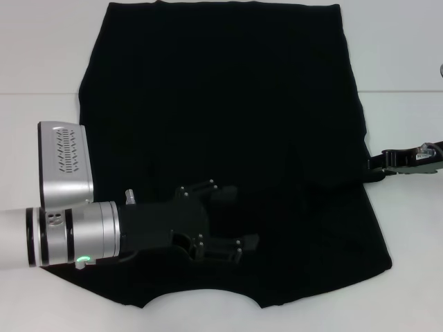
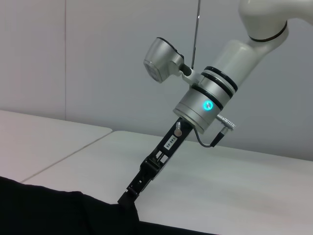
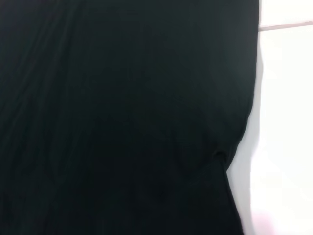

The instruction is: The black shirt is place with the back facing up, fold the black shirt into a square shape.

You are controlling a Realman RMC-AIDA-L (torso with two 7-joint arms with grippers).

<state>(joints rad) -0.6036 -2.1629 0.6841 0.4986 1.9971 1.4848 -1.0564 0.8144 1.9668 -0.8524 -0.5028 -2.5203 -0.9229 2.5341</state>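
Now spread flat on the white table (image 1: pixel 41 55), black shirt (image 1: pixel 228 124) — left gripper (image 1: pixel 232 218) hovering open at seven o'clock, right gripper (image 1: pixel 377 169) part open at its three o'clock edge — ready for folding.

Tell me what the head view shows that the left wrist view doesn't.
Only the head view shows the left gripper, fingers open, over the large black cloth shirt, and the shirt's whole spread outline.

Only the left wrist view shows the right arm's silver wrist with its blue light, slanting down.

Both show the right gripper at the shirt's right edge on the white table.
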